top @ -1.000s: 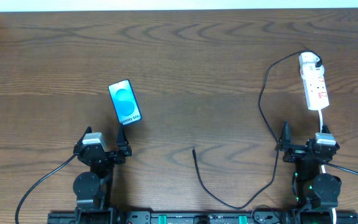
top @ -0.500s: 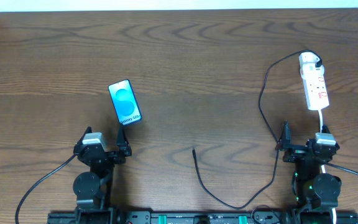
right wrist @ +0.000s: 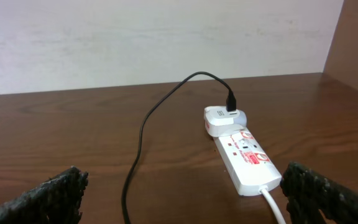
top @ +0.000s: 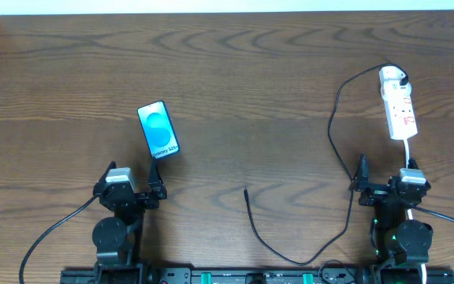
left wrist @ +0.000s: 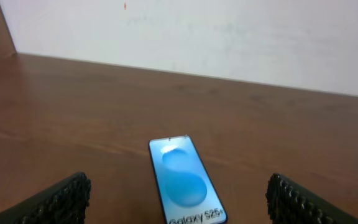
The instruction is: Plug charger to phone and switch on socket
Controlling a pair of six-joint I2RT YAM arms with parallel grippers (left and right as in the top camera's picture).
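Left claw (top: 132, 180) and right claw (top: 385, 177) are both gaping wide and empty, while one slim glossy phone (top: 158, 130) is lying flat on the wood-grain bench (top: 251, 79) ahead of the left and one long white plastic socket (top: 398, 110), one thin black charger (top: 333, 134) snaking from it, is lying ahead of the right.
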